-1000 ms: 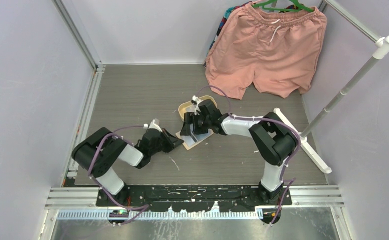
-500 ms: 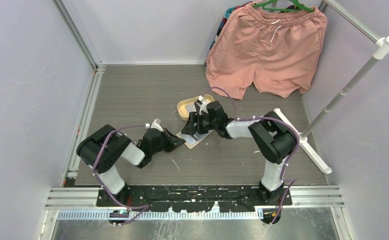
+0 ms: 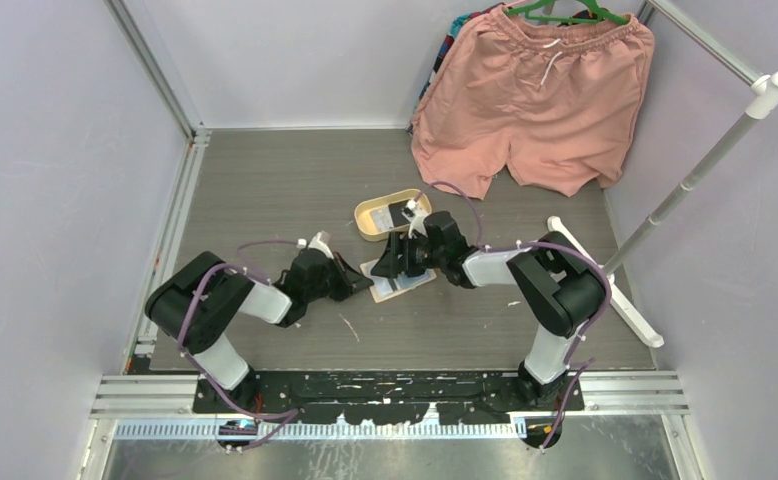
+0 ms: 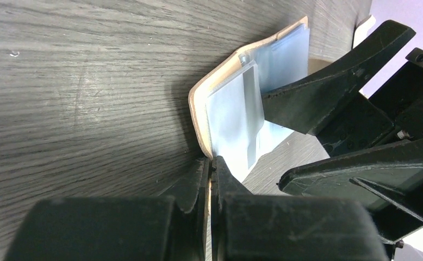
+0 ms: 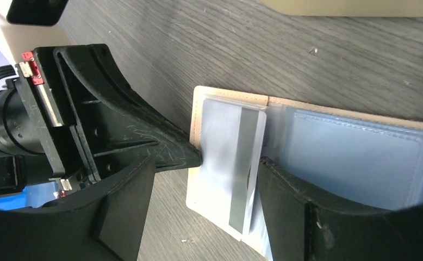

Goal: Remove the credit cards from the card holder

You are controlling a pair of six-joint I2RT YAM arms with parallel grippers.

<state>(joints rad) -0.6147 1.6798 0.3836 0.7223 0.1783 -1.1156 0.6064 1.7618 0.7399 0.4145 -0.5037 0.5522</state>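
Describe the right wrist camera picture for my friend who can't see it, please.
An open tan card holder lies on a grey wood-grain table, with a pale card bearing a grey stripe on one half. The right end effector stands open astride that card, while the left end effector, shut, pinches the holder's edge beside the card.

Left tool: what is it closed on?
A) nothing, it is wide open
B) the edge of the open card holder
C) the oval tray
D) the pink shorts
B: the left wrist view shows the left tool shut on the tan edge of the card holder.
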